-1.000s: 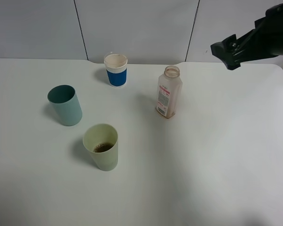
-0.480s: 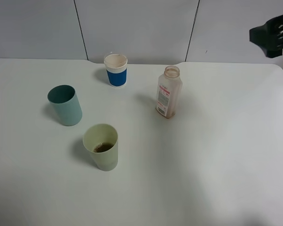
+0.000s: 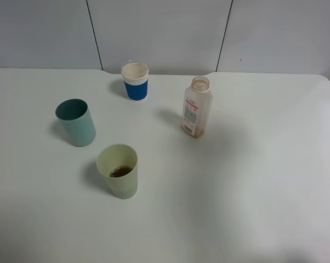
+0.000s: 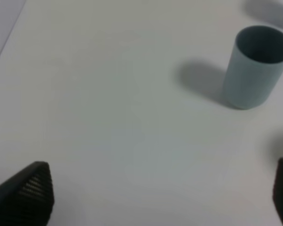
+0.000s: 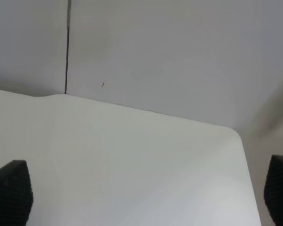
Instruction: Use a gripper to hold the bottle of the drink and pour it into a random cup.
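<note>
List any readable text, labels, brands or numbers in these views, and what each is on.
Bottle: its white-and-red label carries print, too small and blurred to read.
White cup with blue band: no lettering can be made out.
Teal cup and pale yellow-green cup: plain, no text.
Table and wall panels: no text or signs.
Nothing is legible in any view.

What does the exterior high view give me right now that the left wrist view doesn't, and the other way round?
Only exterior high: the bottle standing upright without a cap, the pale yellow-green cup with a little brown drink in it, and the whole white cup with blue band. No arm appears there. Only left wrist: the left gripper, its fingertips spread wide apart over bare table. Both: the teal cup upright, and the table.
</note>
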